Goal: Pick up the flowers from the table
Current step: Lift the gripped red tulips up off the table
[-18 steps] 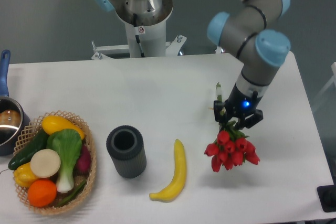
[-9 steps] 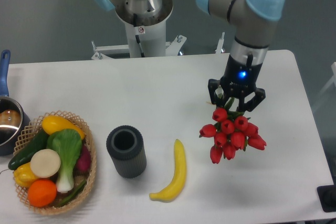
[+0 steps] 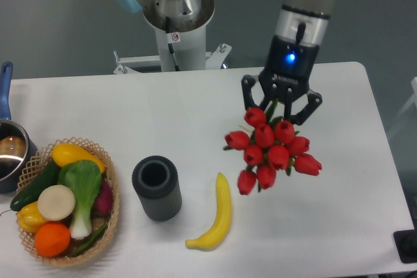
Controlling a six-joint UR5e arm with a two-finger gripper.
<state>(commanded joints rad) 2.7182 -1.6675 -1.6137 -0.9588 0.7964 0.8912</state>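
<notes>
1. The black two-finger gripper (image 3: 281, 105) has its fingers drawn in around the thin green stems of the bunch of red tulips (image 3: 271, 150). The blooms hide the contact itself, but the bunch hangs from the fingers, so I judge it gripped.
2. Taking the curved yellow banana (image 3: 217, 215) as landmark, the flowers hang up and to its right, heads toward the camera. They appear clear of the large white tabletop (image 3: 182, 115), though how high cannot be told from this view.
3. Progress: the grasp is made and the lift looks well under way. Little seems left beyond carrying the bunch a bit higher and holding it steady.
4. Against the picture from half a second ago, the gripper sits higher in the frame and slightly further left. The tulips look larger and more spread out, which suggests they have risen toward the camera. A full second ago the blooms lay lower and further right of the banana.
5. The banana has not moved. Neither has the dark ribbed cylindrical cup (image 3: 156, 187) just left of it, nor the woven basket of vegetables (image 3: 109, 180) further left beyond the cup.
</notes>
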